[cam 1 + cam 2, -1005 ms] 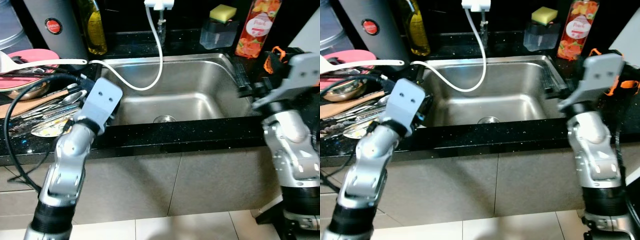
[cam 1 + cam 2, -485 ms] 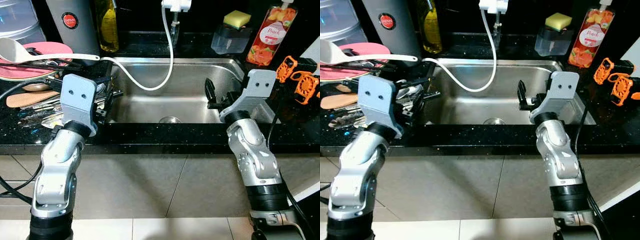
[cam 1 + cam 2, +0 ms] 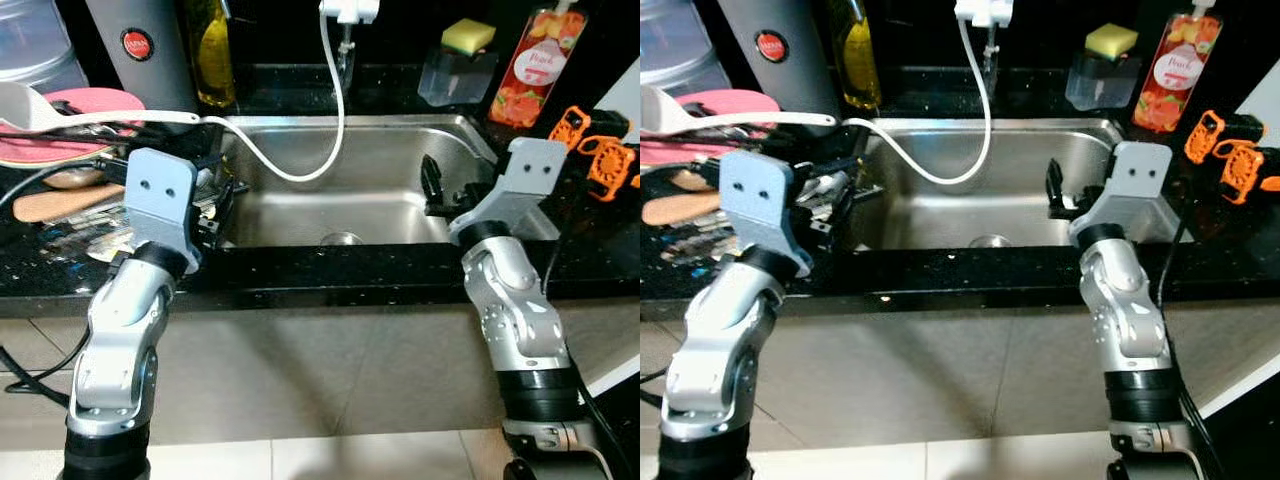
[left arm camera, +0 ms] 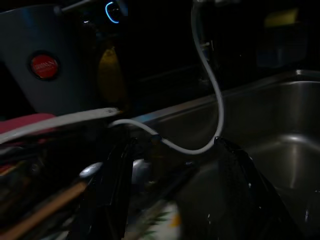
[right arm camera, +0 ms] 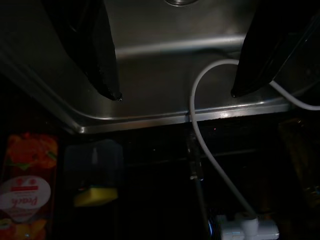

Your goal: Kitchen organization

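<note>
**Both end effectors raised at the sink**

The steel sink (image 3: 350,190) is set into the black bench (image 3: 330,275). A white hose (image 3: 335,110) hangs from the tap and loops over the sink's left rim. Left of the sink lies a pile of utensils (image 3: 70,215), with a pink plate (image 3: 75,120) and a white ladle (image 3: 60,110) behind it.

The left end effector (image 4: 172,190) is at the sink's left rim, fingers apart, holding nothing. The right end effector (image 5: 175,75) is over the sink's right side, fingers apart, holding nothing.

Behind the sink stand a sponge (image 3: 462,35) on a clear holder, a soap bottle (image 3: 535,65) and an oil bottle (image 3: 208,55).
</note>
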### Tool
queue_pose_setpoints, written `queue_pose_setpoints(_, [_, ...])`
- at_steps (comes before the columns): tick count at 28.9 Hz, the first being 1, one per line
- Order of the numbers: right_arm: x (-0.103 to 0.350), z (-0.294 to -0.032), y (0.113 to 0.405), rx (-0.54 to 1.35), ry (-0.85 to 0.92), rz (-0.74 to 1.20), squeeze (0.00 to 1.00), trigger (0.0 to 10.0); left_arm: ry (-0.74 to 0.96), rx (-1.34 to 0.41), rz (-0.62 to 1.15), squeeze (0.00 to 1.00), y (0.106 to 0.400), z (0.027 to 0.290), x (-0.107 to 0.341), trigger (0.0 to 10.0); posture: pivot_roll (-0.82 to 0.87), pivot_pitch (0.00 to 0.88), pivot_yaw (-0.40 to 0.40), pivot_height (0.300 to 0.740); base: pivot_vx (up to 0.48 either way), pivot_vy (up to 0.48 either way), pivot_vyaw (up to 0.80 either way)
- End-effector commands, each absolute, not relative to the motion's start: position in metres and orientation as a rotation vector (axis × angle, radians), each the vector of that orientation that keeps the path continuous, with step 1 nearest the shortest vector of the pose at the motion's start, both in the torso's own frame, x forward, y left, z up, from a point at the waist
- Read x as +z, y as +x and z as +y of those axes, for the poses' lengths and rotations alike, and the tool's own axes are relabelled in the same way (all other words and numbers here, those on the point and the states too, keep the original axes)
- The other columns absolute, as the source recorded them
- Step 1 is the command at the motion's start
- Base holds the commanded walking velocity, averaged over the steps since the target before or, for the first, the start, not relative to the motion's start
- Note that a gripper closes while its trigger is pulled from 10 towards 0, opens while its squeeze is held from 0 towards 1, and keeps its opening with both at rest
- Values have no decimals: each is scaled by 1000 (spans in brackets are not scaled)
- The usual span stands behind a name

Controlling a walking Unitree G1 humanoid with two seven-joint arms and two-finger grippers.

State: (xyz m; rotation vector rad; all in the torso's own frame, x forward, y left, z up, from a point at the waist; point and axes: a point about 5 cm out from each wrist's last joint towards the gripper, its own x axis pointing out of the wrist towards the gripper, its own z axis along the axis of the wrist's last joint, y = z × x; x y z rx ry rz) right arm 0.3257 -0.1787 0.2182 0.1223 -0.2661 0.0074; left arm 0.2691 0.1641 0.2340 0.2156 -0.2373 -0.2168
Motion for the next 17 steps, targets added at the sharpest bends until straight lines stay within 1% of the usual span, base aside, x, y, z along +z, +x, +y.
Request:
queue_pose_setpoints(1, [213, -176, 325, 9, 113, -240, 0, 10000, 211, -214, -223, 0, 269, 165, 232, 10000, 117, 0, -45, 740, 0, 480, 0])
queue_pose_setpoints(8, [213, -178, 325, 4, 108, -239, 0, 10000, 213, -219, -221, 0, 270, 163, 232, 10000, 104, 0, -35, 740, 0, 480, 0])
queue_pose_setpoints(17, [213, -177, 325, 5, 105, -240, 0, 10000, 236, -226, -221, 0, 271, 162, 232, 10000, 104, 0, -36, 740, 0, 0, 0])
